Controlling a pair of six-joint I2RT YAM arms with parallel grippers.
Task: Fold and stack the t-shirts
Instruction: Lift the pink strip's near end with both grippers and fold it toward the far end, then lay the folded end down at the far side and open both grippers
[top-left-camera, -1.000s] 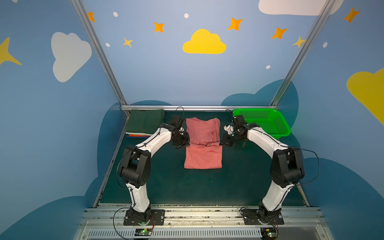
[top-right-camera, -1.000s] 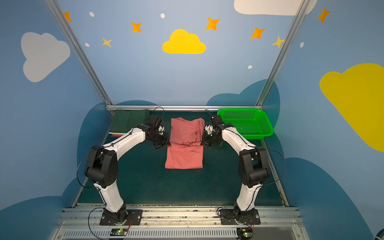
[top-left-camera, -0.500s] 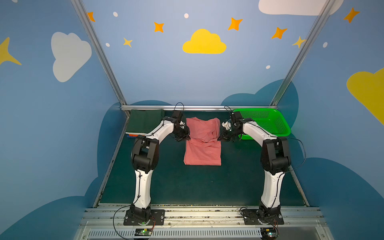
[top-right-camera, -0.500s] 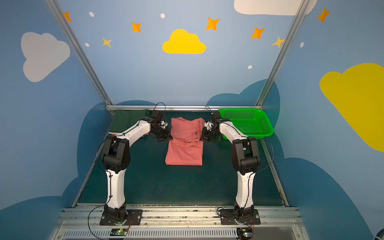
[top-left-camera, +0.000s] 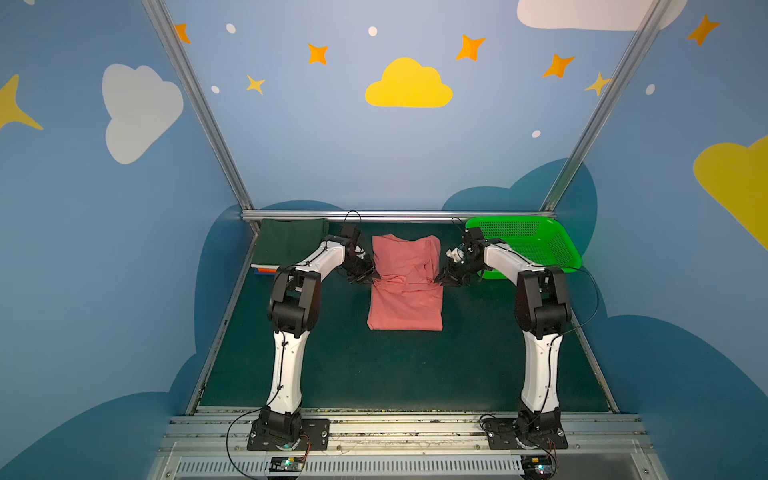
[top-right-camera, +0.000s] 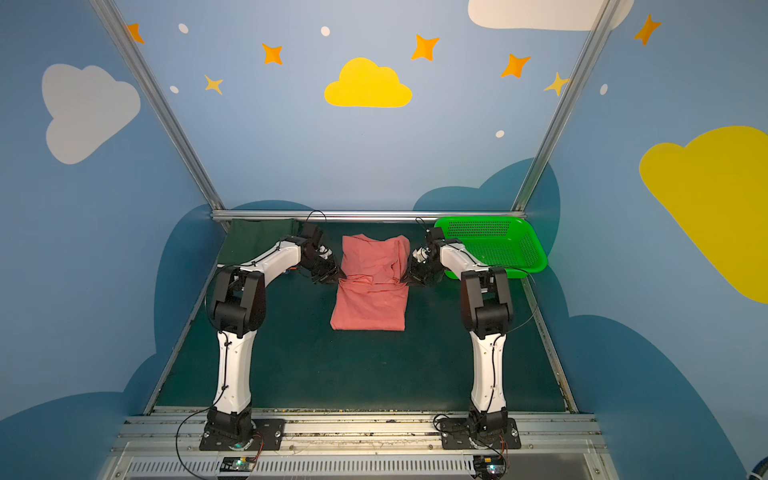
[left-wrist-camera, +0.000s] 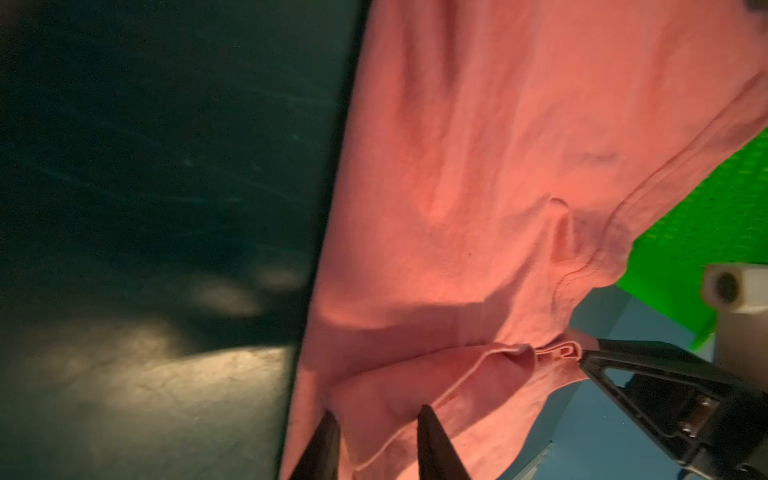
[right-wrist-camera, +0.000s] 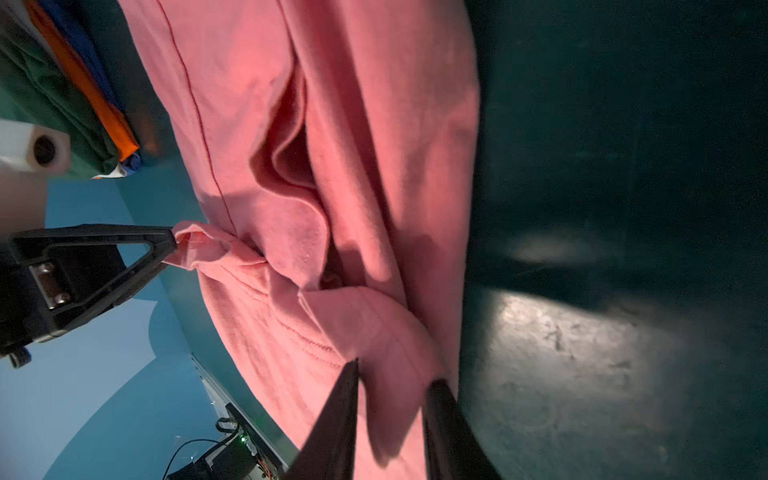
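1. Far-left corner: stack of folded t-shirts (top-left-camera: 291, 245), dark green cloth on top, orange and blue edges showing beneath. It sits apart from the work.
2. Left gripper (top-left-camera: 371, 277): black fingers (left-wrist-camera: 324, 444) parted. A pink fold lies loose between the tips, not clamped.
3. Centre of the dark green surface (top-left-camera: 395, 374): salmon-pink soft cloth t-shirt (top-left-camera: 405, 303), laid as a long strip. Near half flat, far half rumpled, with a ridge across the middle.
4. Right gripper (top-left-camera: 441, 280): fingers (right-wrist-camera: 340, 415) likewise spread about the opposite edge, nothing gripped.
5. Bright green perforated plastic basket (top-left-camera: 528, 245), just beside the right arm (top-left-camera: 507, 257).

Step, as I judge it: release at the mid-ridge. Draw both pairs off together and level, so that neither edge drags.

Room: wide bare surface on the near side. The metal back rail (top-left-camera: 399, 215) is close behind the far hem. The stack and the basket hem in the 2 flanks.
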